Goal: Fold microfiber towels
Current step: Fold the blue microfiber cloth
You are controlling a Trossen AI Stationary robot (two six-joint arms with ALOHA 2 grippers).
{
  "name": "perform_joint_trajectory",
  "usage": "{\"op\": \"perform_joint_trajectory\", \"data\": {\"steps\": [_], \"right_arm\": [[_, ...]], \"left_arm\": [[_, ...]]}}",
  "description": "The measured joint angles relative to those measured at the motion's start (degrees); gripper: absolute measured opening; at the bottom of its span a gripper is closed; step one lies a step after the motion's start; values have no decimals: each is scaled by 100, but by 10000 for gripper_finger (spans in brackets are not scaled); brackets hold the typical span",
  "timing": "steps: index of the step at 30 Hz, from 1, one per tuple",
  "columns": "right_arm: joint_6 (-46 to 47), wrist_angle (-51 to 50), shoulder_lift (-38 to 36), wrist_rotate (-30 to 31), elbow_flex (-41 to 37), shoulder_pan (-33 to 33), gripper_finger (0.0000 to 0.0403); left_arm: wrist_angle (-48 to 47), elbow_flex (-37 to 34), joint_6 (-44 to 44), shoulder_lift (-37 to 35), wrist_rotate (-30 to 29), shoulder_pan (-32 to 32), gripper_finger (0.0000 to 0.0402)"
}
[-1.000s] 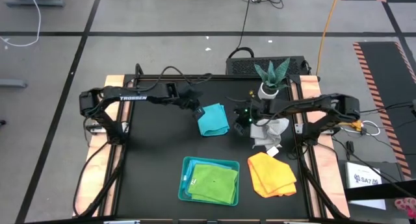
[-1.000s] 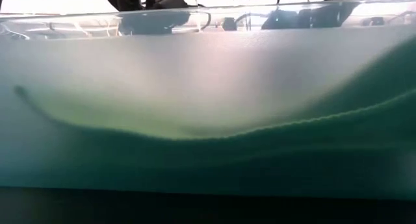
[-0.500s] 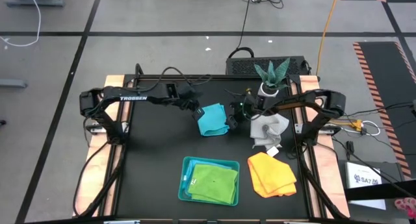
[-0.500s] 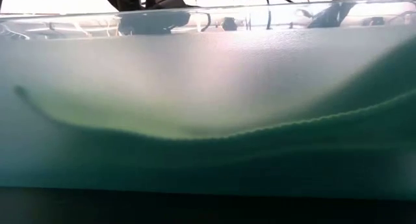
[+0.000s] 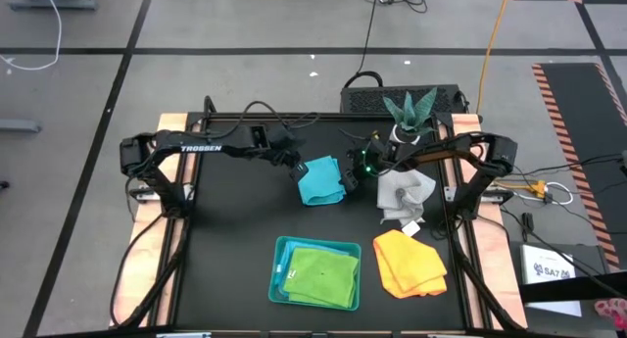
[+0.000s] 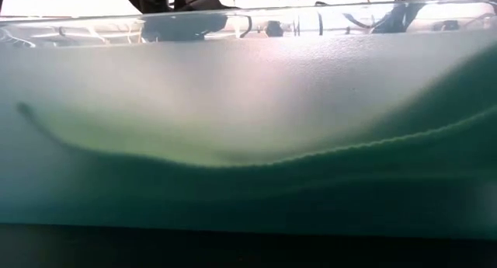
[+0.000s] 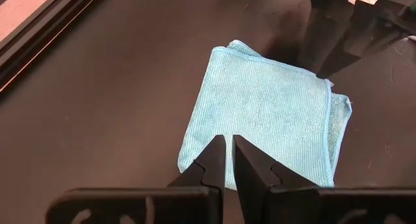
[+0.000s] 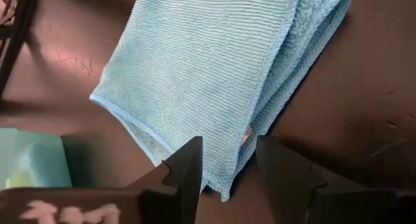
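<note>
High view: a folded turquoise towel (image 5: 321, 180) lies flat mid-table between both grippers. Left gripper (image 7: 229, 160) hovers over one edge, fingers nearly together; right gripper (image 8: 227, 164) sits low at the other edge, part open, empty.

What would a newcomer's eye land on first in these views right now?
Probably the folded turquoise towel at the table's middle, with the left gripper and right gripper flanking its two sides. Next, the lime green towel lying in the teal tray at the near edge, the yellow-orange towel beside it, and a crumpled grey-white towel behind that one.
</note>
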Motion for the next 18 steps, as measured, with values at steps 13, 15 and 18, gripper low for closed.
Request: {"op": "perform_joint_trajectory", "data": {"steps": [13, 15, 18], "right_arm": [[-134, 13, 26, 25, 0, 2, 138], [-134, 30, 45, 35, 0, 2, 138], [-103, 160, 190, 25, 0, 2, 137]], "left_arm": [[7, 2, -2, -2, -1, 1, 31], [7, 2, -2, -2, -2, 0, 31], [9, 4, -2, -9, -2, 0, 31]]}}
